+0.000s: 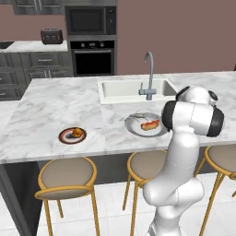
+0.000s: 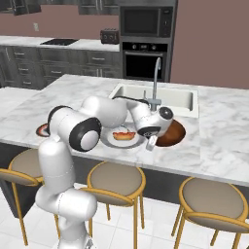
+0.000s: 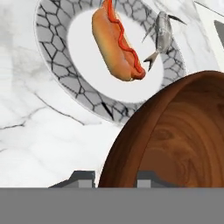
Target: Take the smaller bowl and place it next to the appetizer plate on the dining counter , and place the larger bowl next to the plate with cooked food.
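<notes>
While the white robot arm reaches over the marble tabletop (image 2: 214,146), its tool (image 2: 151,142) grips the rim of the big brown bowl (image 2: 171,133).

Seen from the hand camera, one dark finger (image 3: 83,178) sits outside the bowl's (image 3: 175,144) wall and the other inside, so the tool is narrowed on the rim and holding it. Just beyond, almost touching the bowl, lies a round plate (image 3: 57,57) with a grey cracked pattern around its border, carrying a hot dog (image 3: 116,41) with a red line of sauce and a small silvery fish (image 3: 161,33). Farther along the tabletop, well apart from that plate, sits a small dark-rimmed plate (image 1: 72,135) with orange-brown food. Behind the plates are a sunken sink (image 1: 133,88) and a curved tap (image 1: 148,76). Three round stools (image 1: 67,177) stand under the near edge. Against the far wall are an oven (image 1: 92,57), a microwave (image 1: 90,20) and a toaster (image 1: 51,36).
</notes>
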You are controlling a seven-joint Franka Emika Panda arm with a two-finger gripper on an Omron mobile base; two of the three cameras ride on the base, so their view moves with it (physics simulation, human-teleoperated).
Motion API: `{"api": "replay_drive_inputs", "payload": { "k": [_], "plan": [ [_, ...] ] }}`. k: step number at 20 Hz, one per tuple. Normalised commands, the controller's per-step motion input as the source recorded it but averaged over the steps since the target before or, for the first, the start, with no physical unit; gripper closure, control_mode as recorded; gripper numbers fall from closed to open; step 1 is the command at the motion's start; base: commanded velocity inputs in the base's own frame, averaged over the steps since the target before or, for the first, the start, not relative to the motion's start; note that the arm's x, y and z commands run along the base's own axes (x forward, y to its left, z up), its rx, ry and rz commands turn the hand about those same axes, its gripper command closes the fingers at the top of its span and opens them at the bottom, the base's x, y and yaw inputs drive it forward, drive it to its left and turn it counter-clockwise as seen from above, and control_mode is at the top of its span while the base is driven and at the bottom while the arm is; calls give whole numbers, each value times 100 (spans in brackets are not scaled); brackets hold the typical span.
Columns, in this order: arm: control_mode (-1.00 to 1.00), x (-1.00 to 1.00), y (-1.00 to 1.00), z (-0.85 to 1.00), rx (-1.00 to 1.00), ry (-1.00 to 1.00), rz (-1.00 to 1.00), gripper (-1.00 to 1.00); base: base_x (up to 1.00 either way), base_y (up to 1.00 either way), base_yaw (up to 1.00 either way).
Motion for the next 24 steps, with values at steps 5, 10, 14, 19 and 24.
{"api": "replay_drive_inputs", "payload": {
  "k": [5, 10, 14, 19, 24],
  "plan": [
    [-100, -2, 33, -70, -7, 0, 11, 100, 0, 0, 0],
    [-100, 0, 14, -30, -5, 0, 5, -100, 0, 0, 0],
    [-100, -10, -5, 3, -1, 0, 3, -100, 0, 0, 0],
    [-100, -24, -3, 63, 0, -6, 4, -100, 0, 0, 0],
    [-100, -27, 0, 100, 0, -6, 5, -100, 0, 0, 0]
  ]
}}
